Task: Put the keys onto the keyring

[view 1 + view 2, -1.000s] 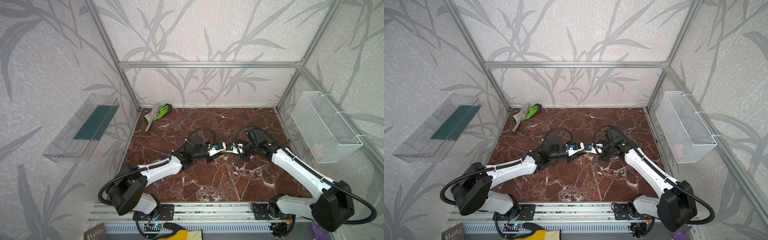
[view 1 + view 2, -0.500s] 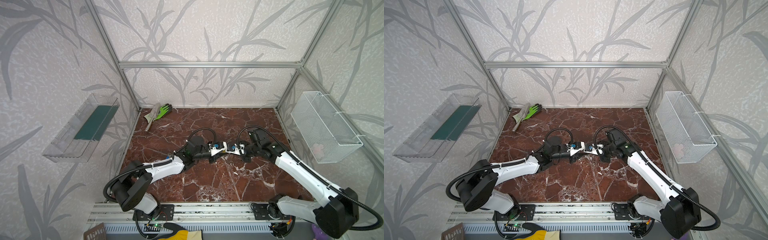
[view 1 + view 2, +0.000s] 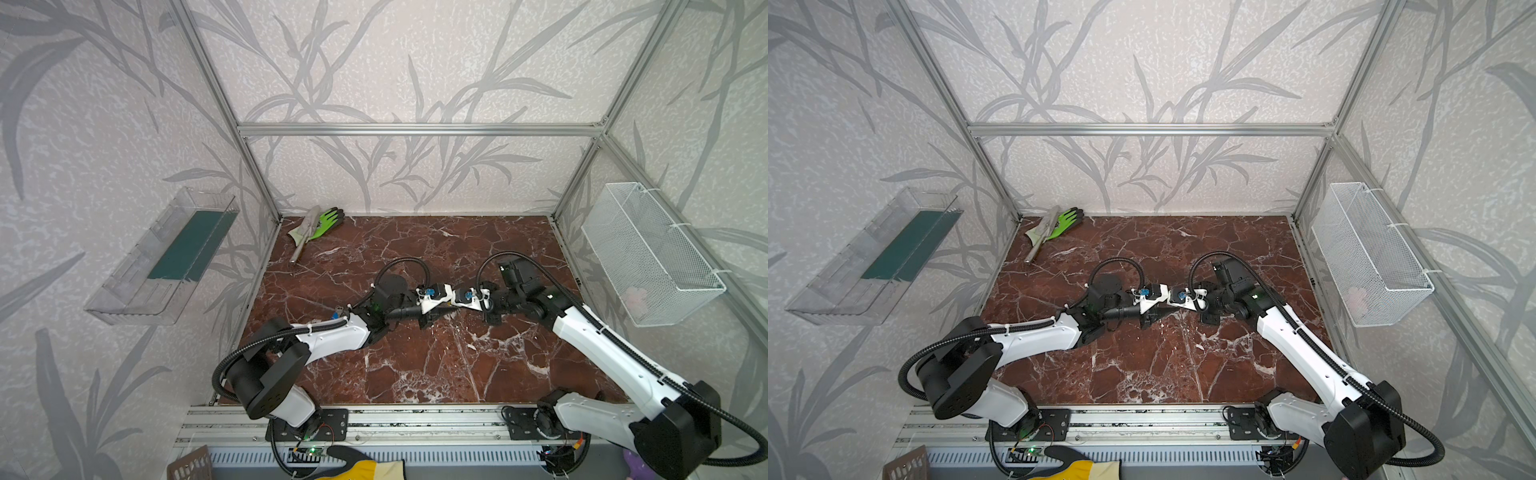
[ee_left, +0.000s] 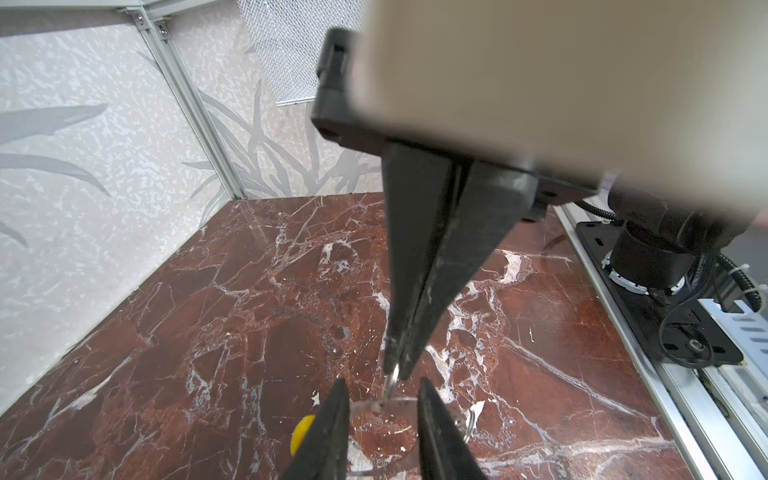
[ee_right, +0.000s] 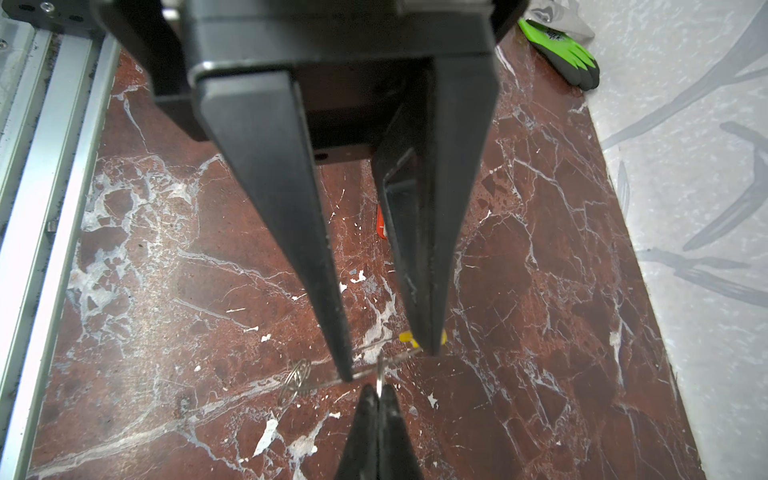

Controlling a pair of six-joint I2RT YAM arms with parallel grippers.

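The keyring (image 4: 384,402), a thin grey hoop with a yellow arc (image 4: 301,428), lies low over the marble floor at mid-table. My left gripper (image 4: 382,384) stands part way open, its tips down on the hoop, which runs past both fingers. In the right wrist view the keyring (image 5: 403,357) shows edge-on between the left gripper's (image 5: 388,362) tips. My right gripper (image 5: 378,387) is shut on a thin silver piece (image 5: 380,372) that meets the hoop. I cannot tell whether this piece is a key. A red-orange key head (image 5: 380,226) peeks from behind a left finger. In a top view the left gripper (image 3: 442,309) and right gripper (image 3: 455,304) meet tip to tip.
A small wire ring (image 5: 297,376) sits at the hoop's edge. A green glove (image 3: 328,220) and a metal tool (image 3: 303,241) lie at the back left corner. A white mesh basket (image 3: 648,257) hangs on the right wall, a clear tray (image 3: 166,257) on the left wall.
Both grippers stay tip to tip at mid-floor with only a slight shift of the arms. The right stays shut and the left keeps its gap.
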